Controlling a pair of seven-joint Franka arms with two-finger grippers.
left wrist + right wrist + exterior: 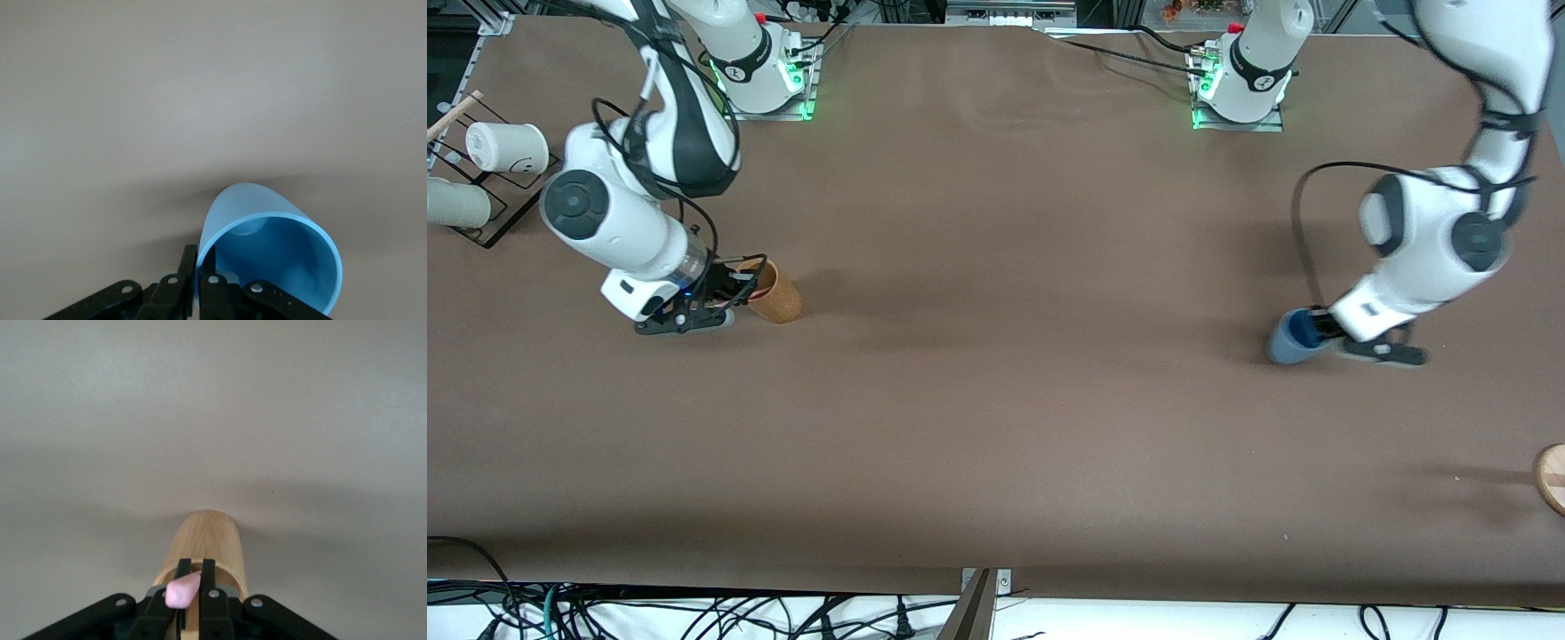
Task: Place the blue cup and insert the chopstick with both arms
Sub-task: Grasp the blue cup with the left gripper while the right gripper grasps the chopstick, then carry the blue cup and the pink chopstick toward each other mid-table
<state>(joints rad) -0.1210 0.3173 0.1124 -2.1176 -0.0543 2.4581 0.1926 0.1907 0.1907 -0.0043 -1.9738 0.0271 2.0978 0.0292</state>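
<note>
The blue cup (1288, 342) is toward the left arm's end of the table, tilted with its mouth toward my left gripper (1316, 327). In the left wrist view the left gripper (200, 270) is shut on the blue cup's (267, 247) rim wall, with one finger inside and one outside. My right gripper (725, 293) is at the mouth of the tan cup (775, 298). In the right wrist view the right gripper (195, 573) is shut on the pale-pink chopstick (181, 591). The chopstick runs into the tan cup (208, 547), and its lower part is hidden.
A black rack (489, 227) with white cups (507, 147) stands at the right arm's end of the table. A round wooden piece (1552, 476) lies at the left arm's end, nearer the front camera. Bare brown table (1014, 311) lies between the two cups.
</note>
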